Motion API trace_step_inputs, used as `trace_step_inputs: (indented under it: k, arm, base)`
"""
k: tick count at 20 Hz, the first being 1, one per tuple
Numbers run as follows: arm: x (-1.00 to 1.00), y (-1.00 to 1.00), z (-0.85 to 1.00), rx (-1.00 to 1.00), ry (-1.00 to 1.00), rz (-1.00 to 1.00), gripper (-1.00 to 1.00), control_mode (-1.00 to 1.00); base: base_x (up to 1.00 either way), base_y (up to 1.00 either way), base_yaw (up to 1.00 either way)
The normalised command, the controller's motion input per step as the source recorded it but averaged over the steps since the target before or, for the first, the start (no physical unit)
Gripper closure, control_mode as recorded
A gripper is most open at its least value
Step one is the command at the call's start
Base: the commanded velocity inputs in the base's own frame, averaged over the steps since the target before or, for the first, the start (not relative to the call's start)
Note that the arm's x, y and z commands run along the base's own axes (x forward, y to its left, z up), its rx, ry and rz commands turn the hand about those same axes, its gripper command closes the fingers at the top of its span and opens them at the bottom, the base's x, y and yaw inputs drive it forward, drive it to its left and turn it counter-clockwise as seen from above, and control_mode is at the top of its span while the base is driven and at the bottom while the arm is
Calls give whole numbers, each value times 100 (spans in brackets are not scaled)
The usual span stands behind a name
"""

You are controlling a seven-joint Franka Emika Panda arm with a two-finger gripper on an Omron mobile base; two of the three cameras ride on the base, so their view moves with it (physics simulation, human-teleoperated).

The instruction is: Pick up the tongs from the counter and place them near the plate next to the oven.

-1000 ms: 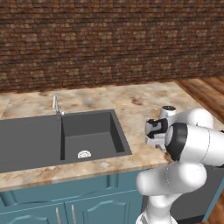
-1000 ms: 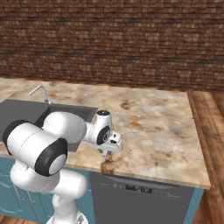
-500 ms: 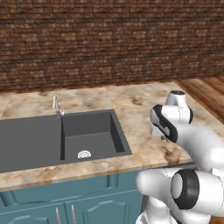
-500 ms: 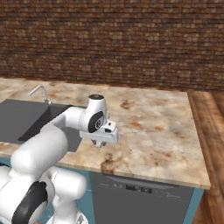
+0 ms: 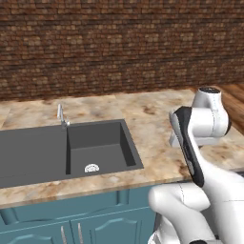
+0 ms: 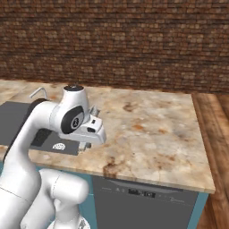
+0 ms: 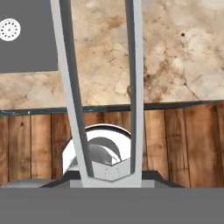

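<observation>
Since the earlier frame the arm has swung further right across the counter [image 6: 152, 129], and the gripper [image 7: 111, 177], clamped on the tongs [image 7: 133, 87] at frame bottom, holds them running upward over the counter toward the sink [image 7: 26, 48] at upper left.

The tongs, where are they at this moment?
In the hand view the tongs are held in the shut gripper, two arms running up the middle, over the counter edge, right of the sink.
</observation>
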Motion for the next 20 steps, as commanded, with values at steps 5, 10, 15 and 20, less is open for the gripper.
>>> trace_step_inputs:
  k: [5, 10, 15, 20]
  arm:
    - [-71, 36, 90, 0, -11, 0, 100, -100]
    - [-20, 13, 58, 0, -5, 0, 100, -100]
    - [0, 0, 0, 0, 0, 0, 100, -100]
    - [0, 0, 0, 0, 0, 0, 100, -100]
  base:
    - [0, 0, 0]
    - [0, 0, 0]
    - [0, 0, 0]
    - [0, 0, 0]
